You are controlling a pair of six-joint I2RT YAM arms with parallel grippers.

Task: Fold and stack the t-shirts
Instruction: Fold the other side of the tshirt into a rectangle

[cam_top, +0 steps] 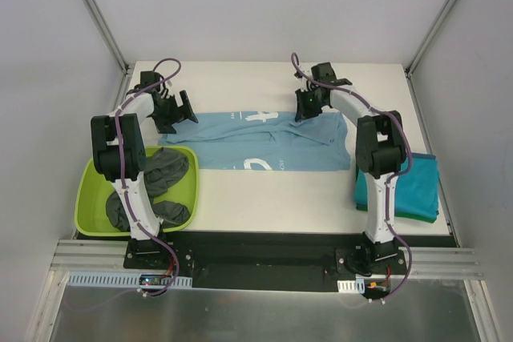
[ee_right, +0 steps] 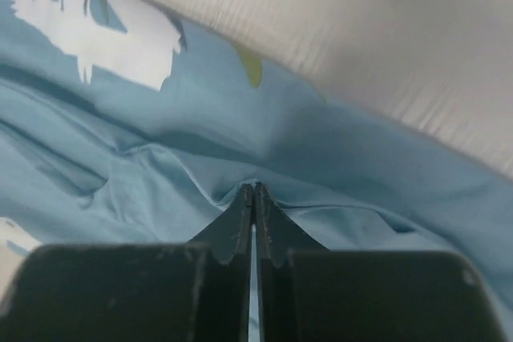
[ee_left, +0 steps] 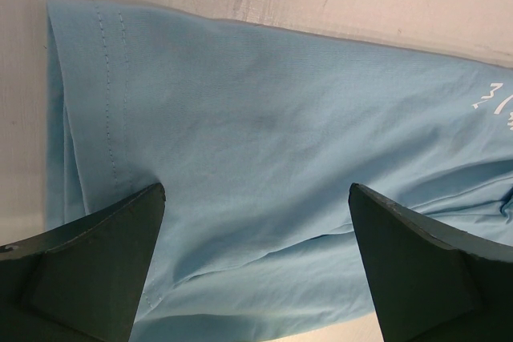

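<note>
spread shirt (cam_top: 272, 152): light blue, white print | folded shirt (cam_top: 421, 186): teal | tub (cam_top: 83, 202): lime-green

Under left gripper (cam_top: 180, 114) (ee_left: 256, 198): left end of spread t-shirt (cam_top: 264, 143) (ee_left: 264, 142) (ee_right: 160, 158), flat on table (cam_top: 272, 202). At tips of right gripper (cam_top: 307, 111) (ee_right: 255, 190): fold in same shirt, more cloth running right of it. Base-ward and slightly left of left gripper: tub (cam_top: 84, 198), crumpled t-shirts (cam_top: 164, 174) inside. Base-ward and right of right gripper: folded t-shirt (cam_top: 417, 186) by table's right edge.
</note>
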